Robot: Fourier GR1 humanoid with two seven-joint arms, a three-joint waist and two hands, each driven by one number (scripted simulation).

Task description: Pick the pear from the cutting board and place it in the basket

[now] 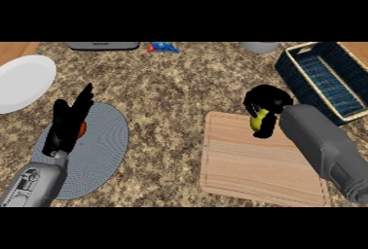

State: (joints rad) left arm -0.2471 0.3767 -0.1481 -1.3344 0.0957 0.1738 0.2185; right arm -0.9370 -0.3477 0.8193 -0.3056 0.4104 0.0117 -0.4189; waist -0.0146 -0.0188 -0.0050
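Grasping is the step in hand. The right hand is seen over the upper right corner of the cutting board, its fingers curled round the pear; only a yellow-green patch of the fruit is shown between them. Whether the pear is lifted clear or touches the board cannot be told from this angle.

The basket, dark blue with a pale rim, is placed at the right edge of the speckled surface, just beyond the board's corner and near the hand.

The left hand is held at rest above a round grey mat, fingers straight and released; a small orange thing is glimpsed behind it. A white plate is noted at the far left.

Judgement: pick is made or nearly made, placing not yet done. The next move calls for a lift off the board, a short carry up and to the right over the basket's near wall, then release inside. Rim clearance should be watched.
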